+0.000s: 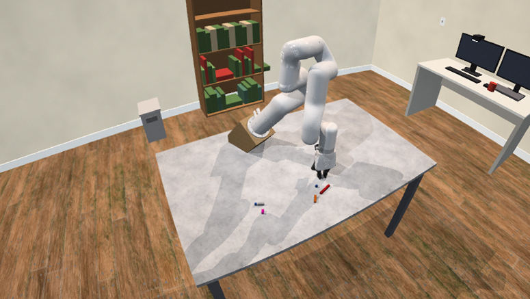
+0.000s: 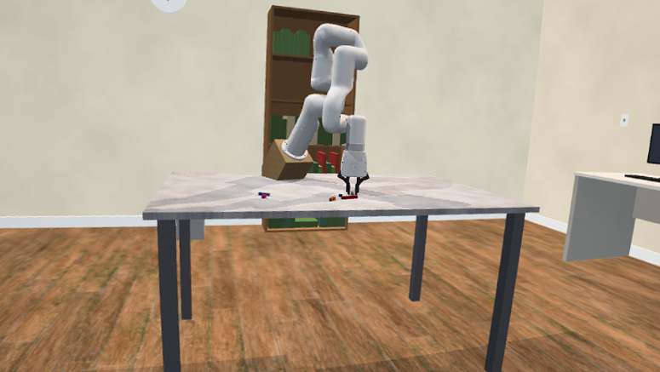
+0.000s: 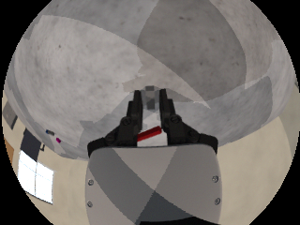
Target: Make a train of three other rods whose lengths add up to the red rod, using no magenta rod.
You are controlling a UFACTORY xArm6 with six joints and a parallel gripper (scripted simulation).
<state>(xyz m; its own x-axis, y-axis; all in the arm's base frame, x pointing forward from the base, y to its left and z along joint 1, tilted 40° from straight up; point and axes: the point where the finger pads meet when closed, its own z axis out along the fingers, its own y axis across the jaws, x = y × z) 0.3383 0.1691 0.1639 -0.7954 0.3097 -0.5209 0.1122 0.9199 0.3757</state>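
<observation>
My gripper hangs fingers down, just above the table, and is open with a narrow gap. In the wrist view a small grey rod shows between the fingertips; it seems to lie on the table under them. The red rod lies flat just in front of the gripper and also shows in the wrist view. A small blue rod lies beside the red rod's left end. An orange rod lies a little nearer the front. Further left a blue piece and a grey piece lie end to end, with a magenta rod just in front.
The arm's wooden base block stands at the back of the table. The table's front right edge runs not far beyond the red rod.
</observation>
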